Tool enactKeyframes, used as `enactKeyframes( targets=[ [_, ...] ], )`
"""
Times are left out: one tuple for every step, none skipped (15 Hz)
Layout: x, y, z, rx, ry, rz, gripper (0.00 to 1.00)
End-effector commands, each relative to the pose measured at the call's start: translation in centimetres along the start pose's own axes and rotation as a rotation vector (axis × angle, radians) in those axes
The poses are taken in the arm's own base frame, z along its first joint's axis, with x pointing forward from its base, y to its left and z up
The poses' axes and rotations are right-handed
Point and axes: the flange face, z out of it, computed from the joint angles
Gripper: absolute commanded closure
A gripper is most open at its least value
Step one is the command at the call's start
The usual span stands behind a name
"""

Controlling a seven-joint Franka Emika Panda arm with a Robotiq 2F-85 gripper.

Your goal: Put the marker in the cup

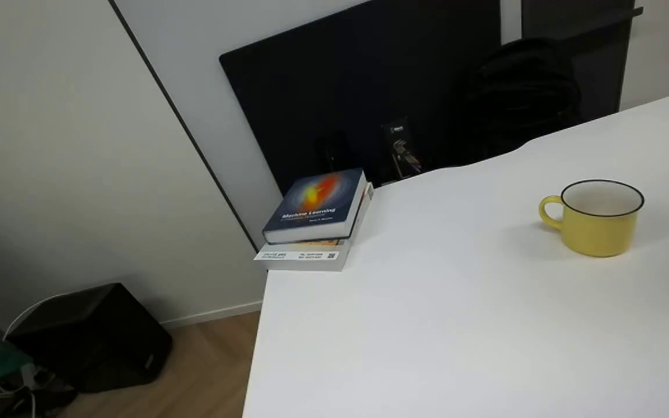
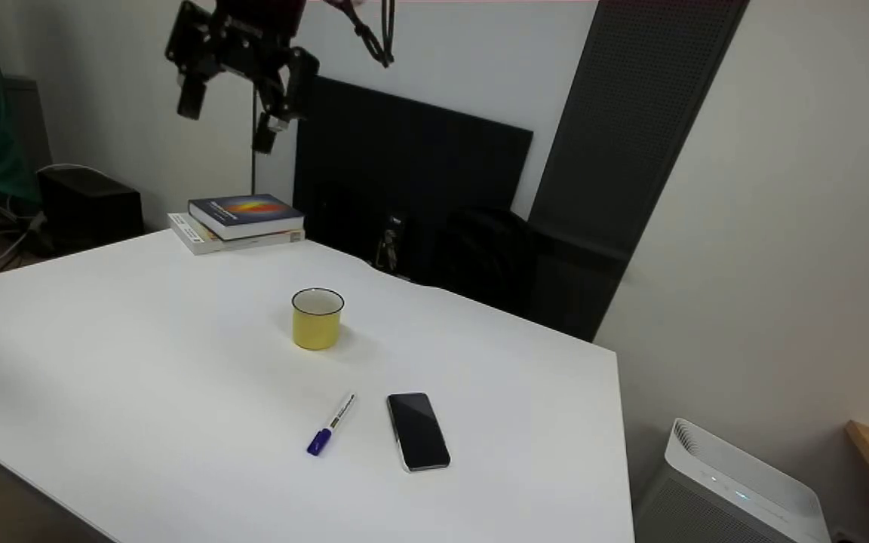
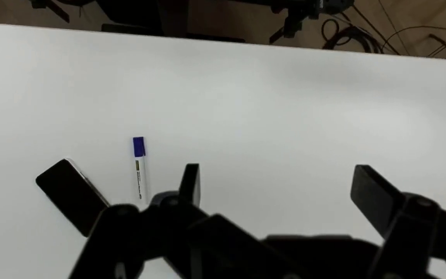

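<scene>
Books [image 1: 314, 213] lie stacked on the counter [image 1: 421, 325] in an exterior view, well apart from the upright yellow cup [image 1: 599, 233]. In an exterior view, the marker [image 2: 331, 424] lies near the phone [image 2: 419, 432], apart from the cup. In the wrist view, the end effector [image 3: 277, 178] hangs spread wide above the counter.

Wht tbl [image 1: 427, 337] nr pale wall [image 1: 90, 145], brn flr [image 1: 212, 360]

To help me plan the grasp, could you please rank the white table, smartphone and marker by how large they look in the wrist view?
Largest: white table, extending beyond the frame
Next: smartphone
Smallest: blue-capped marker, much narrower than the smartphone
</scene>
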Motion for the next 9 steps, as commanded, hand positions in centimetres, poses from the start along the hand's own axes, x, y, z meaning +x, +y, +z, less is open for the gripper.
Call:
enactKeyframes(
  targets=[
    [3.1, 3.7, 2.5, -0.014, 0.018, 0.027, 0.00],
    [3.9, 4.8, 3.4, -0.013, 0.014, 0.024, 0.00],
    [4.6, 5.7, 4.2, -0.020, 0.015, 0.020, 0.00],
    [5.3, 6.8, 5.1, -0.028, 0.009, 0.019, 0.00],
    [5.8, 7.7, 5.9, -0.033, 0.007, 0.022, 0.00],
    [6.4, 8.6, 6.8, -0.037, 0.012, 0.030, 0.00],
    [6.9, 9.5, 7.5, -0.036, 0.030, 0.056, 0.00],
    [7.4, 10.1, 8.2, -0.028, 0.051, 0.077, 0.00],
    [7.8, 10.7, 8.9, -0.025, 0.066, 0.092, 0.00]
  ],
)
